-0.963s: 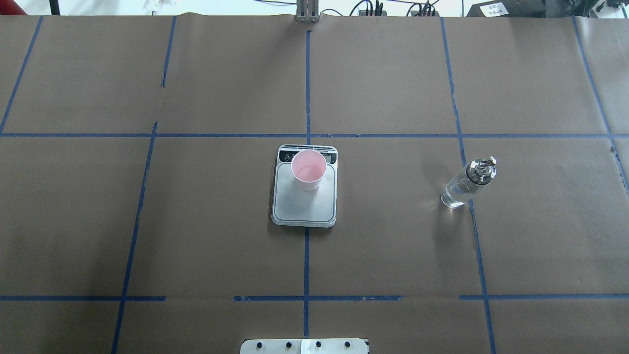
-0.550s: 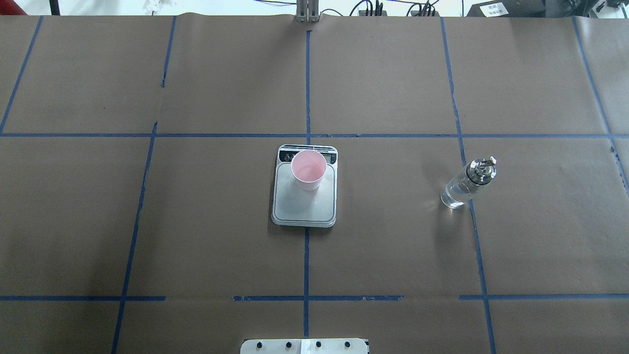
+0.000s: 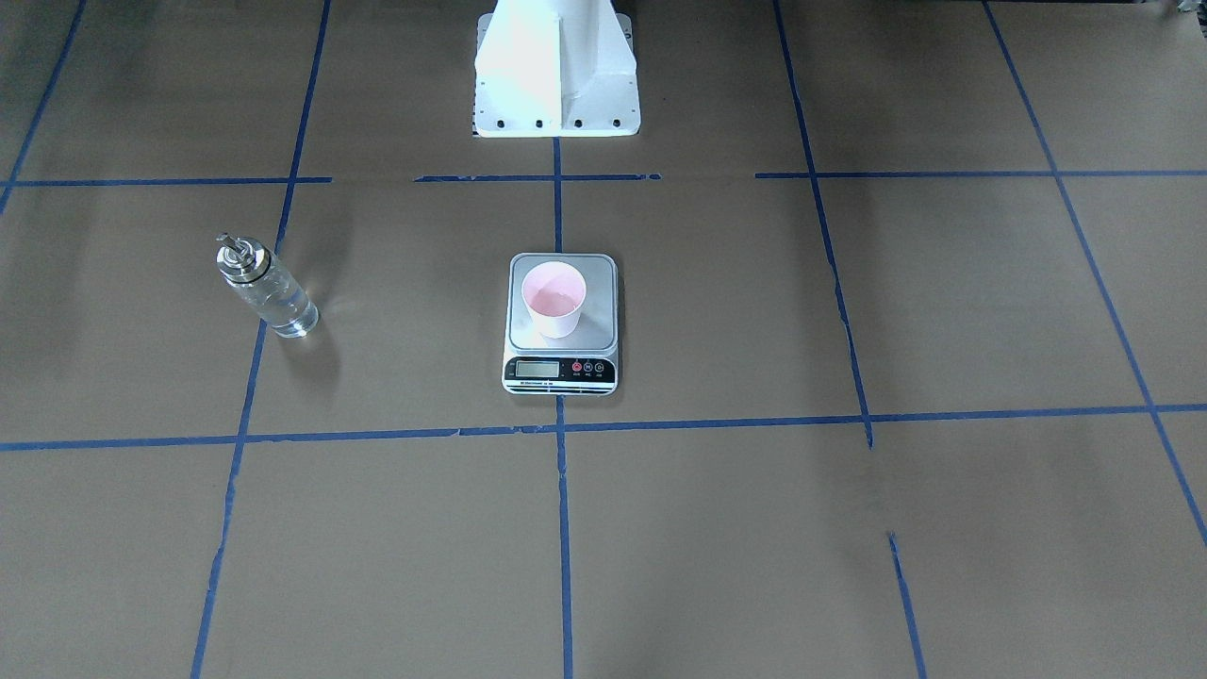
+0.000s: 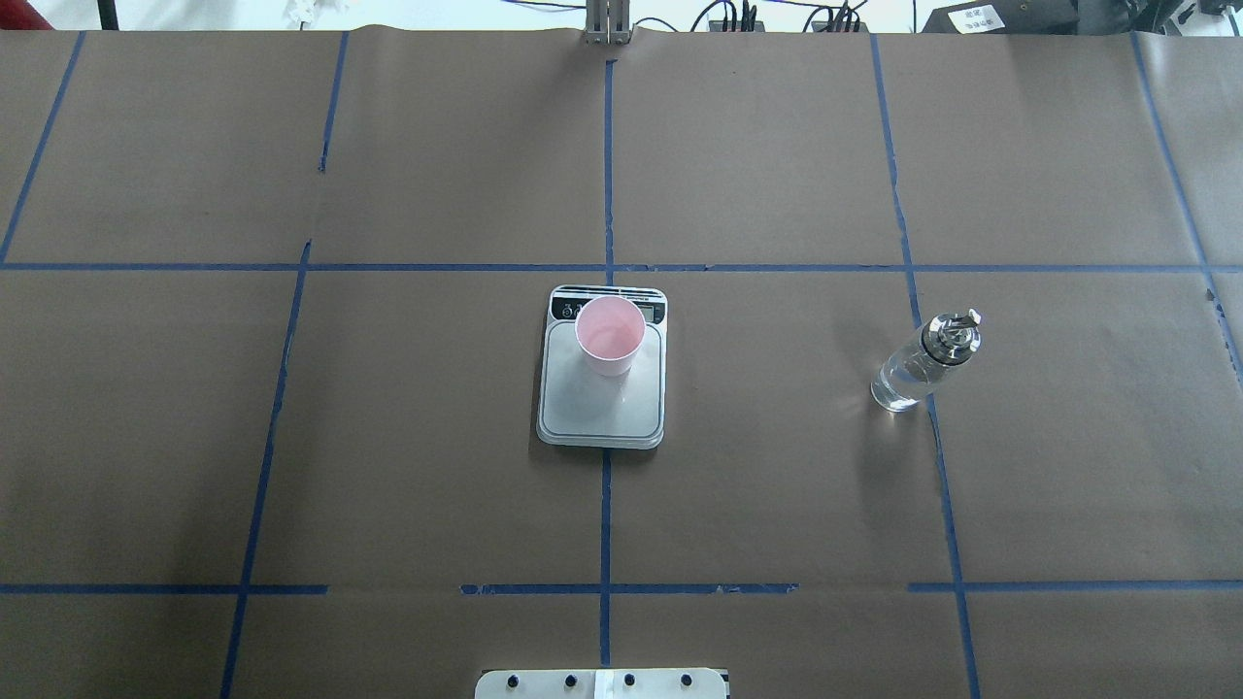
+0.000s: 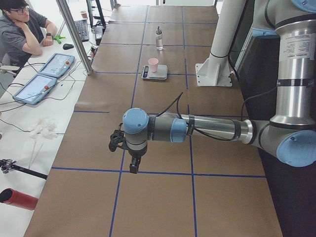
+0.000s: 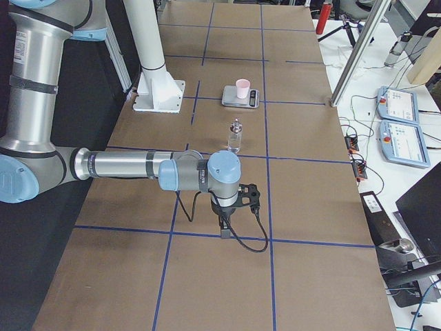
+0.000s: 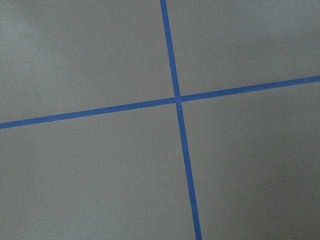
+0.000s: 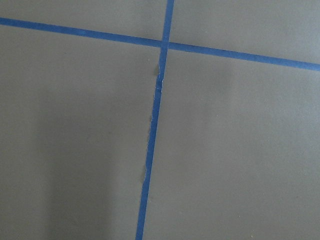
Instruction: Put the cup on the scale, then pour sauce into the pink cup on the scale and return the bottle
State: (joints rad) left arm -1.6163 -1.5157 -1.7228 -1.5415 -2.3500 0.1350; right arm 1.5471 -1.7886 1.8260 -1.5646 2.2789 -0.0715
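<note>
Left fingers [image 5: 133, 166] and right fingers [image 6: 223, 227] hang over bare desk; I cannot tell how open. Far off, the cup [image 4: 610, 337] sits on the scale [image 4: 602, 408] for weighing, and the bottle [image 4: 918, 361] stands apart, likely returned.

A brown paper-covered counter [image 4: 388, 437] is gridded with blue tape lines [image 4: 606, 505]. At its centre lies a flat rectangular steel-topped kitchen scale [image 4: 602, 413]. Well apart from it, just beside a tape line, stands a small clear glass bottle [image 4: 911, 371] with a silver cap.
</note>
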